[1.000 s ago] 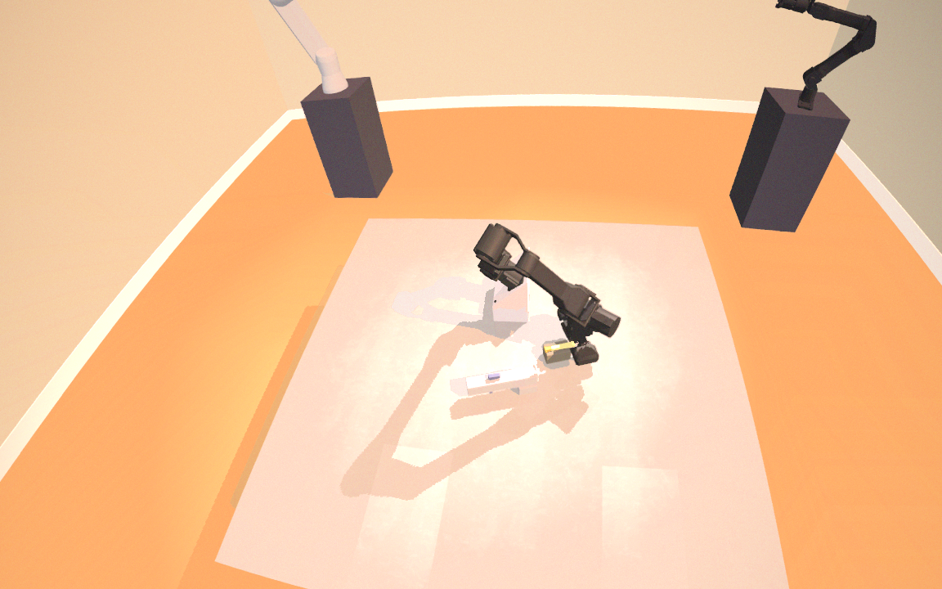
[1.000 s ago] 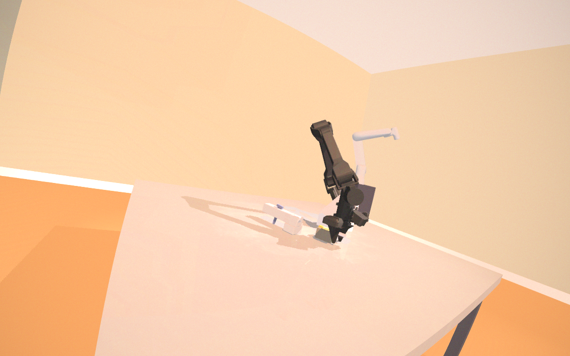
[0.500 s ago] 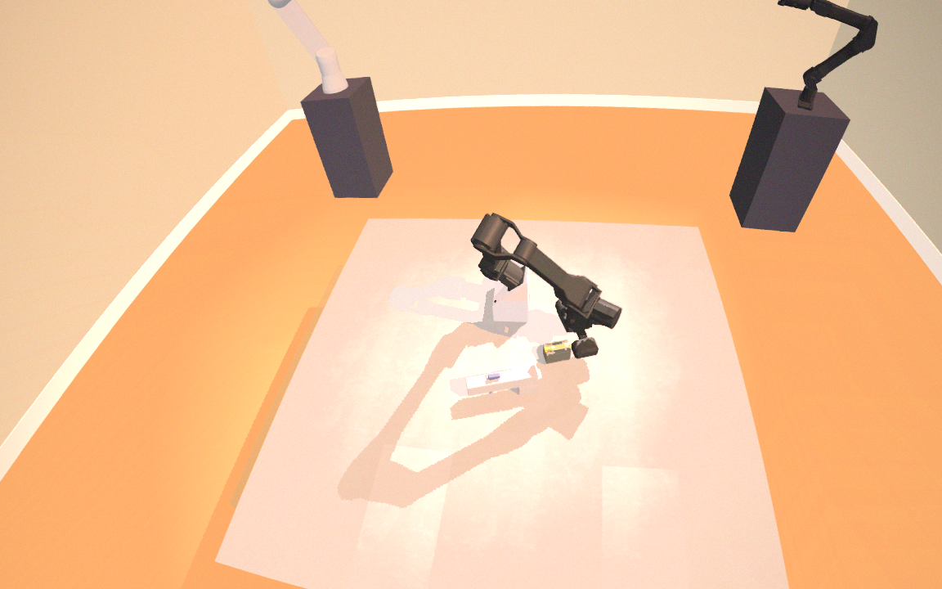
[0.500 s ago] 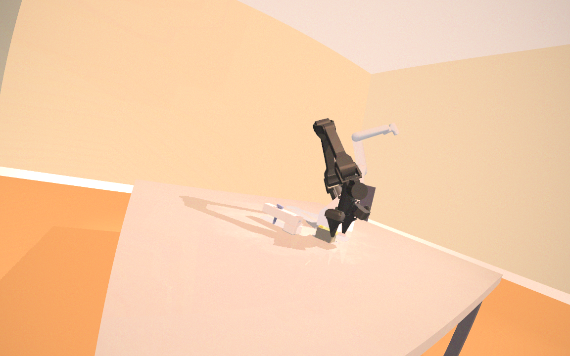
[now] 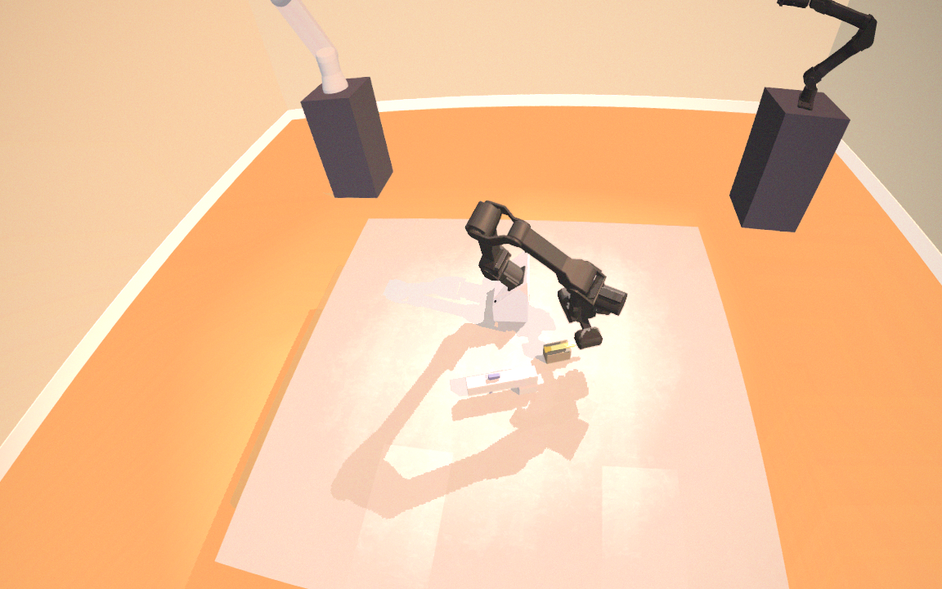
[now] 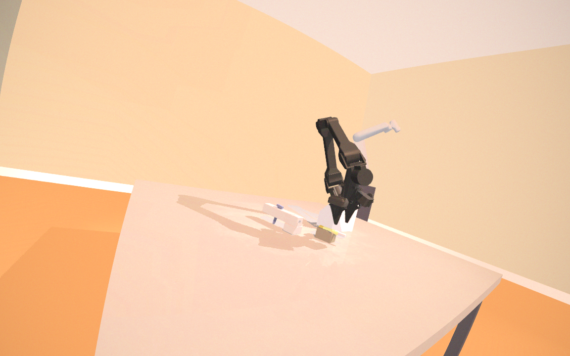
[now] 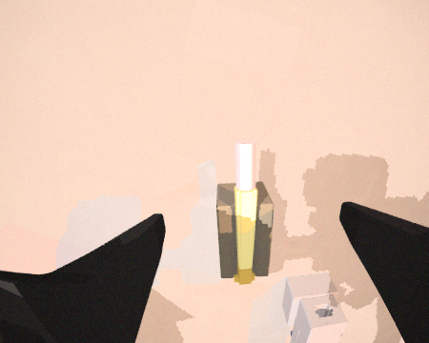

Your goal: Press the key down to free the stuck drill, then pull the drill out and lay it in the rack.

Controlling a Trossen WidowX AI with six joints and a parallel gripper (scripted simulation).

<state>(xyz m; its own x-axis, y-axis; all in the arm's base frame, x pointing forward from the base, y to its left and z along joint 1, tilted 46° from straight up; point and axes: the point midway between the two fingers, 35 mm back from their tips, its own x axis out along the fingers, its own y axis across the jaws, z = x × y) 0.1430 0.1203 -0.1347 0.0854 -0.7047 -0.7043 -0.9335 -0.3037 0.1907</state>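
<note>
The drill, yellow with a white shank (image 5: 555, 347) (image 6: 327, 229) (image 7: 246, 205), lies lengthwise in the groove of the rack, a small grey-brown block (image 5: 557, 357) (image 6: 324, 236) (image 7: 227, 259). The shank sticks out past one end of the rack. My gripper (image 6: 342, 221) (image 7: 255, 217) is open and empty, a little above the rack, with the drill below and between its spread fingertips in the wrist view. Its fingertips are hidden in the top view. The white holder (image 5: 514, 378) (image 6: 292, 220) (image 7: 315, 286) stands beside the rack; the blue key (image 5: 493, 376) (image 6: 279, 206) is on its long arm.
A white box (image 5: 511, 308) stands on the table (image 5: 643, 410) (image 6: 198, 288) near my arm's base. Beyond the table, a dark pedestal (image 5: 353, 150) bears a white arm and another pedestal (image 5: 789, 164) bears a black arm.
</note>
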